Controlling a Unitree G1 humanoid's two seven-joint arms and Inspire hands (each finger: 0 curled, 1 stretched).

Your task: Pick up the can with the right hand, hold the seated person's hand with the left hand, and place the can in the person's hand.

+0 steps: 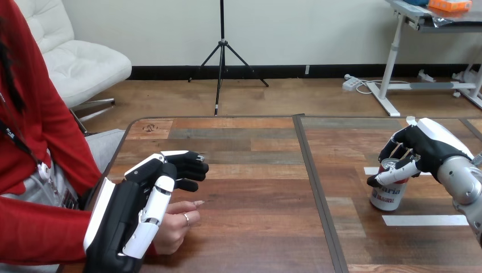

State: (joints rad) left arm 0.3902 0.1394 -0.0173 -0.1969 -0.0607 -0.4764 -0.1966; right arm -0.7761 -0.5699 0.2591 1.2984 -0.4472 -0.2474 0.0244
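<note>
A red and white can [389,196] stands upright on the wooden table [256,170] at the right. My right hand [423,149] comes in from the right edge and is shut on the can's top, with its thumb across the front and its fingers behind the rim. At the lower left, my left hand [133,213] lies over the person's hand [177,226], which rests on the table with its fingertips poking out to the right. My left hand does not grip it. The person's red sleeve [40,236] reaches in from the left edge.
A white tape strip [423,220] lies on the table just in front of the can, and another one [371,170] lies behind the can. A dark seam [315,187] runs down the table between the two hands.
</note>
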